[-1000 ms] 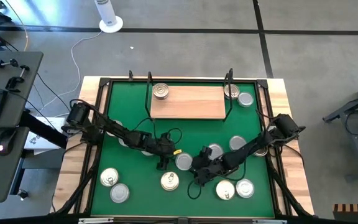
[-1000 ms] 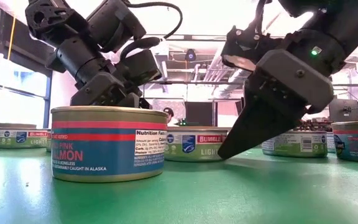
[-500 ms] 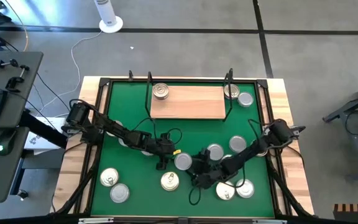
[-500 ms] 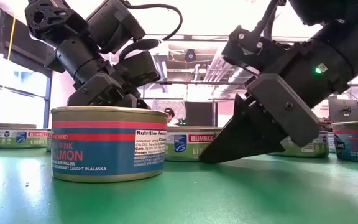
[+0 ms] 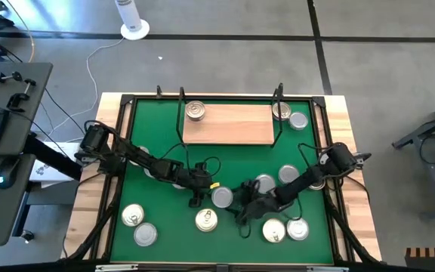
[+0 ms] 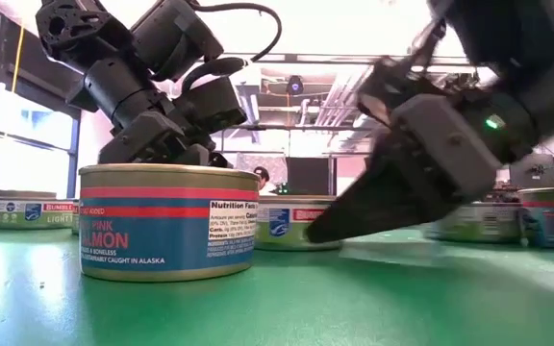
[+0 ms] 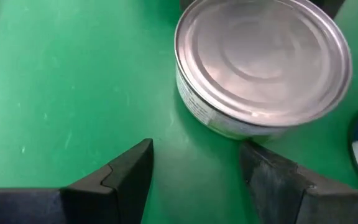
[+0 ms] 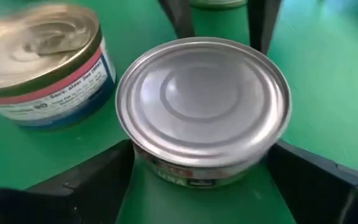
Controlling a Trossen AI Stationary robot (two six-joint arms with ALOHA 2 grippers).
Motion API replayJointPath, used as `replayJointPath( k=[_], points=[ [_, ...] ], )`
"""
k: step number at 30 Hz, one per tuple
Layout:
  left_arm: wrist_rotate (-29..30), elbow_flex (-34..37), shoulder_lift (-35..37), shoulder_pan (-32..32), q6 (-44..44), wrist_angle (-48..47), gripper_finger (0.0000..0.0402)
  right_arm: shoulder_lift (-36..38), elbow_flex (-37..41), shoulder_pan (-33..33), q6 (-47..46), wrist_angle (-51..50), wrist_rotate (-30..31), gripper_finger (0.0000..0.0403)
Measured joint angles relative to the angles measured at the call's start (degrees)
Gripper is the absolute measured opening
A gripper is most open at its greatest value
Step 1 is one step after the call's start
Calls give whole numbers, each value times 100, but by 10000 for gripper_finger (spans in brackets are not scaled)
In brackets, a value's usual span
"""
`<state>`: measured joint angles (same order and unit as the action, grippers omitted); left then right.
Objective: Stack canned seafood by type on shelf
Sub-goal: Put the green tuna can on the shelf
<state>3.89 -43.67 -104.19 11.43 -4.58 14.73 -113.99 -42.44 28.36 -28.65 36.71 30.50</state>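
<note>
1. Near the middle of the green mat point(image 5: 165, 147), a plain silver-lidded tin point(image 5: 223, 196) stands upright between the two grippers, with the left gripper point(image 5: 196, 198) on one side of it and the right gripper point(image 5: 242, 210) on the other.
2. Seen from the right wrist, this tin point(image 8: 204, 109) sits squarely between that gripper's two dark fingers point(image 8: 316, 183), which are spread wide to either side of it; whether they touch its wall cannot be told.
3. The same view shows a gold-lidded salmon tin point(image 8: 42, 62) just beside the silver one, and the left gripper's fingers beyond it.
4. From the left wrist, the silver tin point(image 7: 263, 65) lies ahead of the left gripper's fingers point(image 7: 126, 177), not between them; the jaws stand apart with only mat in the gap.
5. At table height, the salmon tin point(image 6: 166, 221) is nearest the camera, with the left gripper point(image 6: 157, 144) behind it and the right gripper point(image 6: 354, 219) low over the mat to one side.
6. At the far edge of the mat stands the shelf point(image 5: 229, 125), a tan board with black uprights, bearing one gold-lidded tin point(image 5: 195, 111) at its left end.
7. Two more tins point(image 5: 290, 116) sit just off the shelf's right end, and others lie scattered over the near half of the mat on both sides.
</note>
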Motion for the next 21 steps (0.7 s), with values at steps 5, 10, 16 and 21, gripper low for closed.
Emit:
replayJointPath(
  k=[5, 10, 16, 21],
  points=[
    [21, -4, -2, -5, -2, 39, 223, 19, 652, 11, -31, 1556, -34, 358],
    [87, -5, -2, -5, -16, 50, 223, 9, 375, -58, 427, 1130, -14, 358],
    [58, 3, -2, 4, -44, -17, 223, 9, -165, -224, 820, 103, -248, 358],
    [63, 5, -2, 4, -38, -25, 223, 11, -467, -328, 1030, -427, -372, 358]
  ],
)
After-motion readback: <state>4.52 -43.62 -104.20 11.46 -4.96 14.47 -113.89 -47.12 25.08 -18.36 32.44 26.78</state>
